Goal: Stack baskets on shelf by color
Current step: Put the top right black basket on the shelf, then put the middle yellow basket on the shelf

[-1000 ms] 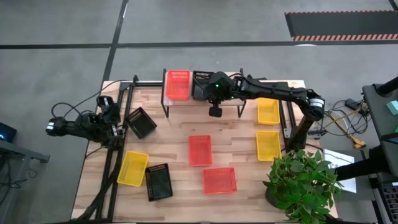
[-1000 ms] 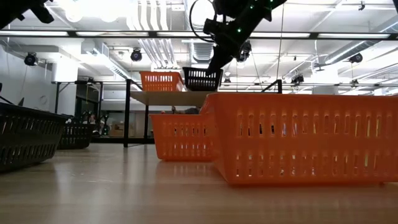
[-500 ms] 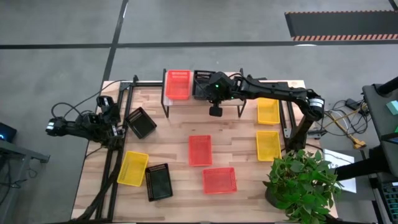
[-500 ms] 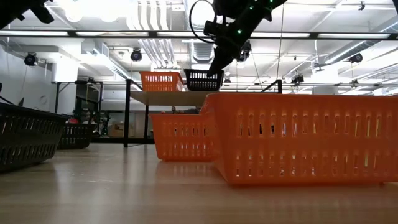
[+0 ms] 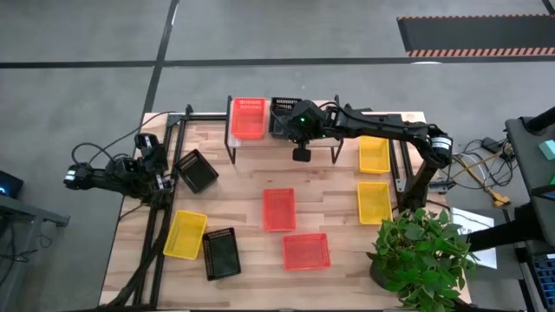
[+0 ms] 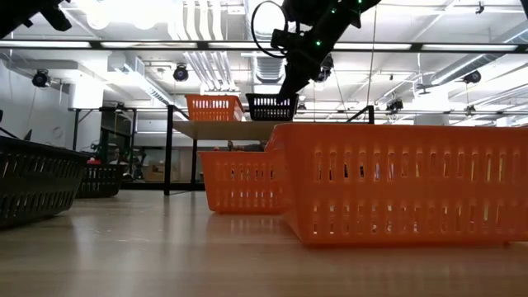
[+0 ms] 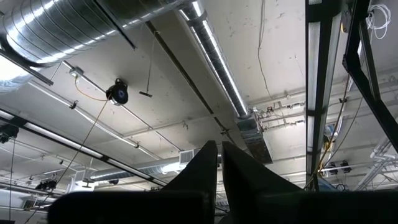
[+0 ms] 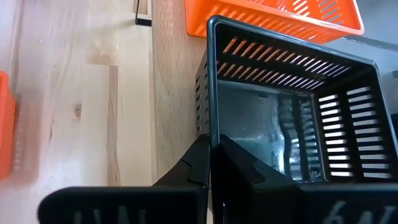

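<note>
Black basket (image 5: 284, 117) shifts slightly shelfward | right hand (image 8: 210, 163) pinches its rim over shelf (image 5: 325, 139) (beside red basket (image 5: 248, 117)) | step: placing | next: lower, release | left hand (image 7: 219, 163) pressed together.

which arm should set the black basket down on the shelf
Right. Its pincer is shut on the rim of the black slotted plastic basket above the wooden-topped shelf; the left pincer points at the ceiling by the table's left edge.

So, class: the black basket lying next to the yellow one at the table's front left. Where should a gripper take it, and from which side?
Grip one long side wall of the black basket at its rim, coming straight down from above. It sits upright with its open top facing up, so one finger can probably slip inside the thin slotted wall. Choose the wall facing away from the yellow basket, which lies close beside it.
</note>
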